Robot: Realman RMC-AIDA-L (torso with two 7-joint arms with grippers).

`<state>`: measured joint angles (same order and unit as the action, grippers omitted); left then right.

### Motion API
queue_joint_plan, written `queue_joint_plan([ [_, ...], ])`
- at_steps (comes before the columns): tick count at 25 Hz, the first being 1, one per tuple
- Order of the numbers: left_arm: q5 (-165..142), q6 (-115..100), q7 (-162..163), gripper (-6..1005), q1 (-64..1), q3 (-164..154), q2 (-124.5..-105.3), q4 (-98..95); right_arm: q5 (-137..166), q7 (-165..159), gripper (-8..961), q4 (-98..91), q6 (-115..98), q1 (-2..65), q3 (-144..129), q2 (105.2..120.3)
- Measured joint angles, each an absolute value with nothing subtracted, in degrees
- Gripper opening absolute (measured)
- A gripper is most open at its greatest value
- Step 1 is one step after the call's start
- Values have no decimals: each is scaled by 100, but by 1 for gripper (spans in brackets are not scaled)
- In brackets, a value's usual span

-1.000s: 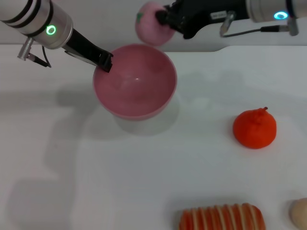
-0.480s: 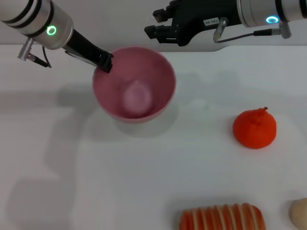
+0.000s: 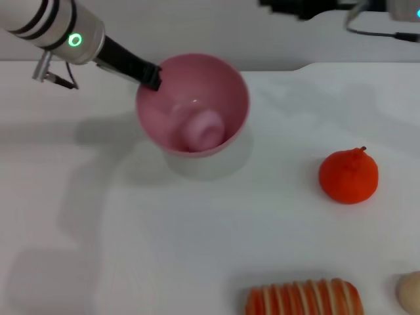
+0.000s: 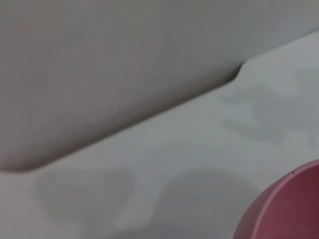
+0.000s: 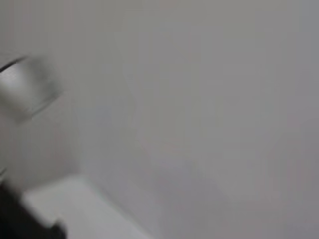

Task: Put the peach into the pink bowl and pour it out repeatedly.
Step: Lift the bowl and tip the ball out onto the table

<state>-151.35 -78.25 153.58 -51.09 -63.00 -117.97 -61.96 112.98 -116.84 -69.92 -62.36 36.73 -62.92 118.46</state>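
Since a second ago the peach (image 3: 203, 127) has gone from my right gripper (image 3: 289, 6) into the pink bowl (image 3: 191, 104), and my right arm has pulled back to the far edge of the head view, well beyond the bowl; only part of its dark gripper and pale wrist shows there, so I cannot tell how its fingers stand. The bowl has shifted a little and now tips slightly.

My left gripper (image 3: 152, 77) is clamped narrow on the bowl's rim at the far left side, its dark fingers pinching the pink wall. The peach lies inside the bowl, low against the near right part of the wall. The bowl sits over the white table (image 3: 131, 230), with its shadow just under and to the near side of it.

To the right of the bowl, well apart, an orange fruit (image 3: 348, 176) stands on the table. Nearer to me than the bowl and to its right lies a striped orange-and-cream item (image 3: 303, 298).

My left wrist view catches only a curved piece of the bowl's rim, with its inside and outer wall (image 4: 286, 209), above the table.
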Motion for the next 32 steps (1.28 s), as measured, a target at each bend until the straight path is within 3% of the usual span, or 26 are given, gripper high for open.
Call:
queue_joint_plan([
  [5, -14240, -6807, 15093, 46, -4752, -6951, -11802, -6193, 9337, -10354, 444, -5744, -6260, 3231, -4958, 11825],
  [9, -13518, -5529, 14714, 46, -4289, -7713, -11805, -6215, 8106, -9197, 444, -4872, -6419, 2841, -4395, 11694],
  [18, -11777, -1906, 13466, 45, -3148, -10019, -11820, -6297, 7728, -8104, 445, -4162, -6386, 2323, -3425, 11615],
  [26, -12021, 2332, 13310, 45, -2735, -13057, -11852, -6006, 7748, -7876, 445, -3807, -6082, 2197, -3005, 11292],
  [32, -12056, 3561, 13349, 45, -2645, -13760, -11860, -5803, 7743, -7634, 445, -3563, -5966, 2282, -2997, 11144],
])
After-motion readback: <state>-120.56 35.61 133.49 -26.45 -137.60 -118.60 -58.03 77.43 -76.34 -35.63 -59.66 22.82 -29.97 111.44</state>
